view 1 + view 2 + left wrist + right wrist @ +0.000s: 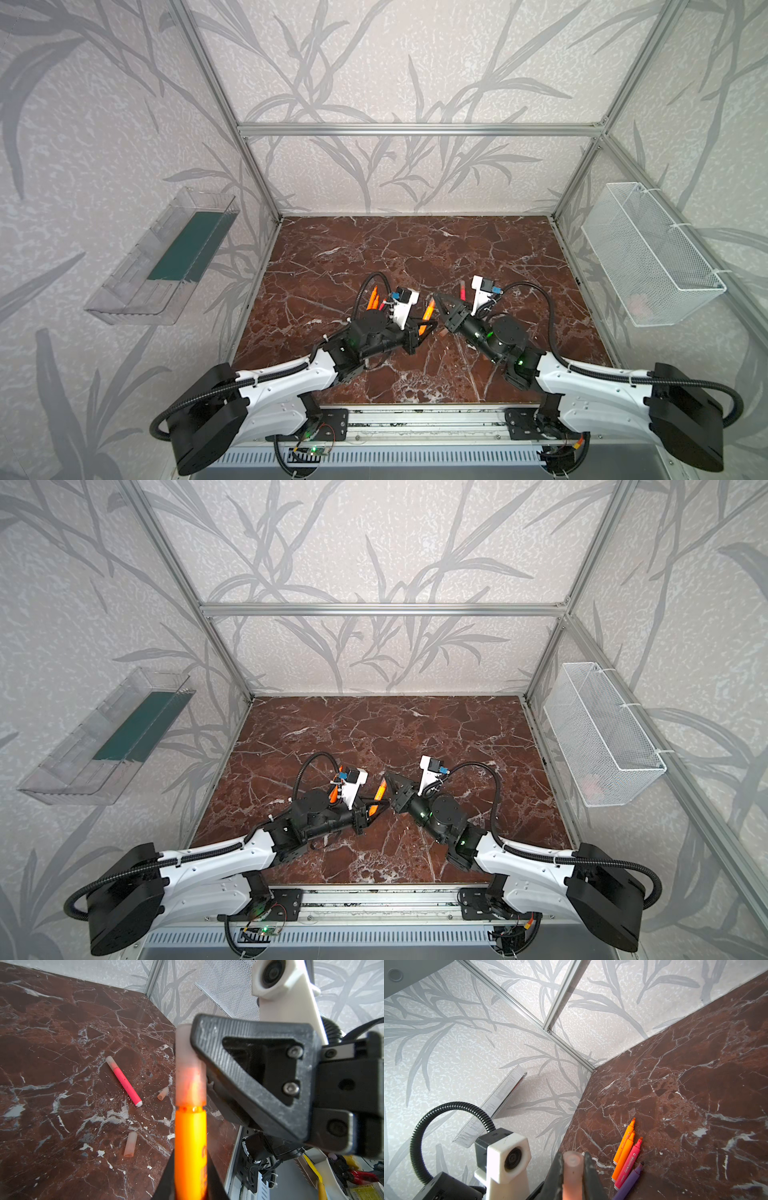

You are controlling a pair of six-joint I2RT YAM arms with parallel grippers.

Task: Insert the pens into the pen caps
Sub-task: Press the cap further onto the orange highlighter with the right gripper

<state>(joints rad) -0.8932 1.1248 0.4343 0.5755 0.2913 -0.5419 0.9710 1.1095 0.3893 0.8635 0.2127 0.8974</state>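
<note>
My left fingers [216,1184] are clamped narrow on the barrel of an orange pen [190,1147]. The right fingers [249,1076] are pinched on a cap [190,1059], and the two meet in the air over the middle of the table [52,1043]. In the left wrist view the cap sits over the pen's tip with orange glowing through its wall, though I cannot tell whether it is fully seated. Both parts look like light, stiff, smooth plastic. The pen is a slim round barrel that I judge would roll or slide in a loose pinch, so I'd hold it close behind the tip to stop it pivoting under the push. The cap is short, hollow and probably thin-walled. Squeezed hard near its open mouth it might go oval and bind, so the closed end is the better hold, roughly where the right fingers sit. Four uncapped pens [626,1157] lie side by side left of centre. A capped pink pen [123,1082] lies right of centre with two loose caps [130,1144] near it, pale and easy to lose against the marble.
</note>
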